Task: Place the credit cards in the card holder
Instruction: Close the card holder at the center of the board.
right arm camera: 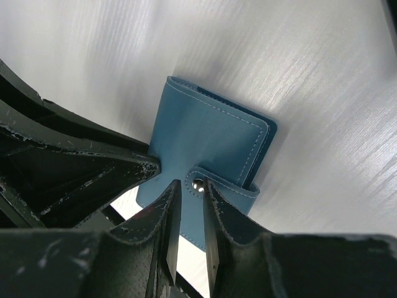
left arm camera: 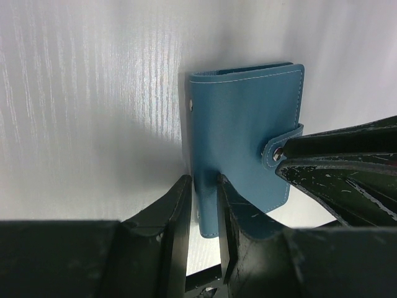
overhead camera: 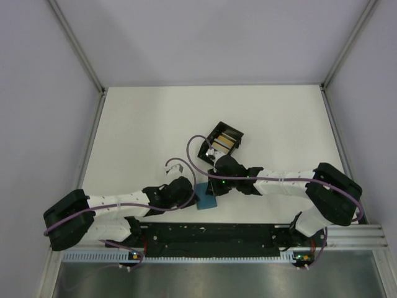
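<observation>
The teal-blue card holder (overhead camera: 206, 200) lies closed near the table's front edge; it also shows in the left wrist view (left arm camera: 245, 118) and the right wrist view (right arm camera: 205, 136). My left gripper (overhead camera: 195, 197) (left arm camera: 203, 189) is shut on its spine-side edge. My right gripper (overhead camera: 214, 188) (right arm camera: 190, 186) is closed narrowly around the snap strap (right arm camera: 217, 184), with the metal snap between the fingertips. The credit cards (overhead camera: 225, 142), orange-yellow and silver-grey, stand on edge in the black tray (overhead camera: 213, 132) behind the grippers.
The black tray sits just behind the right wrist. The black base rail (overhead camera: 211, 233) runs along the table's front edge, close to the card holder. Grey walls (overhead camera: 37, 93) close in the left and right sides.
</observation>
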Available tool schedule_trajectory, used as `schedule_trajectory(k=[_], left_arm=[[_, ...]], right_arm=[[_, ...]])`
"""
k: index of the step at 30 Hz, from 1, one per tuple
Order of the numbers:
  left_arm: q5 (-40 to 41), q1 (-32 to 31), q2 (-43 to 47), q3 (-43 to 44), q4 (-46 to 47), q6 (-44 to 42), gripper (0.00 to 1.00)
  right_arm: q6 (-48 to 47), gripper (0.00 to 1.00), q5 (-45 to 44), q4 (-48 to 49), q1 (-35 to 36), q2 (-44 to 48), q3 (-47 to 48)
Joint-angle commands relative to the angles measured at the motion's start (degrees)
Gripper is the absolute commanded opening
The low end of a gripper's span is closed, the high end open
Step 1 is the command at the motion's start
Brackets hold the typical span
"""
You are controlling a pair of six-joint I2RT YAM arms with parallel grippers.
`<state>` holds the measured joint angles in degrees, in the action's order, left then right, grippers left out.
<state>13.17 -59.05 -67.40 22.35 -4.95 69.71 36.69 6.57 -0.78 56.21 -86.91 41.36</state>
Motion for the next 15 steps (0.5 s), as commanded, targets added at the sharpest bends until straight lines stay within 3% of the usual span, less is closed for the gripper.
schedule_trajectory(k=[1, 10, 15], left_arm=[[1.6, -0.1, -0.63, 0.86, -0.94, -0.89, 0.27], [1.51, -0.19, -0.72, 0.77, -0.85, -1.07, 0.27], [1.42, -0.19, -0.72, 0.68, -0.5, -1.16, 0.27]], right_arm=[[0.4, 0.21, -0.59, 2.01, 0.57, -0.97, 1.0], [0.32, 0.21, -0.42, 2.0, 0.66, -2.38, 1.61], [-0.39, 0.16, -0.06, 0.96, 0.75, -4.23, 2.84]])
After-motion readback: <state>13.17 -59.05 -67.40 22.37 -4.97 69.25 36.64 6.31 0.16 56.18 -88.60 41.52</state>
